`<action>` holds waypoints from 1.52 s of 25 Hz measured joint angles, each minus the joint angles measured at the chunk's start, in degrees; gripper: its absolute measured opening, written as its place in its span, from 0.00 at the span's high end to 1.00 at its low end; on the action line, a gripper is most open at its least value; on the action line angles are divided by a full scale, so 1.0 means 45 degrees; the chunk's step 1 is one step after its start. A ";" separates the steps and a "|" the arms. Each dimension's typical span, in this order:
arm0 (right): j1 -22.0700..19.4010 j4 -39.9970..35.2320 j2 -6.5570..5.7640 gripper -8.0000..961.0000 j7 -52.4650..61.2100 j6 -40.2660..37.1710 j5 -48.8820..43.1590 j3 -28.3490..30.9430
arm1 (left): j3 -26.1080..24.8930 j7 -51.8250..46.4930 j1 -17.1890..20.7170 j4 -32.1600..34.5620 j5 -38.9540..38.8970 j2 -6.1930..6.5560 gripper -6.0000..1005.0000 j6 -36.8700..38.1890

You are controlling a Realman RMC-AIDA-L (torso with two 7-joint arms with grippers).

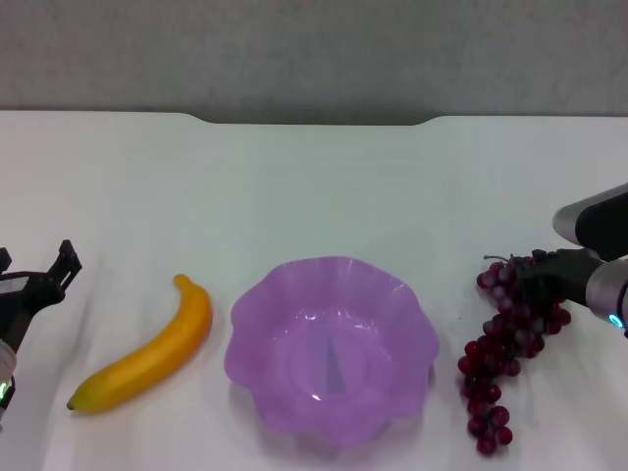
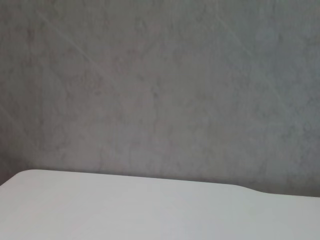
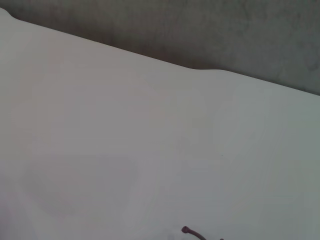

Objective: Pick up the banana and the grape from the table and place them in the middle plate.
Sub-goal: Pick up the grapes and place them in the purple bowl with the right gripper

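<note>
Grape (image 1: 507,345) bunch beneath right end effector (image 1: 535,280), finger state unclear, on table (image 1: 324,177)

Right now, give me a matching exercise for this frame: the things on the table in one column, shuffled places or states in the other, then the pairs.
Things:
1. banana
2. grape
3. middle plate
4. left tool

Places or states:
A. holds no fruit
B. on the table left of the plate
C. at the left edge, apart from the fruit
D. under the right tool

Pairs: 1-B, 2-D, 3-A, 4-C
</note>
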 joint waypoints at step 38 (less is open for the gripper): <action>-0.0354 0.0160 0.0000 0.83 0.0002 -0.1029 0.0000 -0.0503 | 0.0004 0.0000 -0.0002 -0.0020 -0.0019 -0.0020 0.14 -0.0033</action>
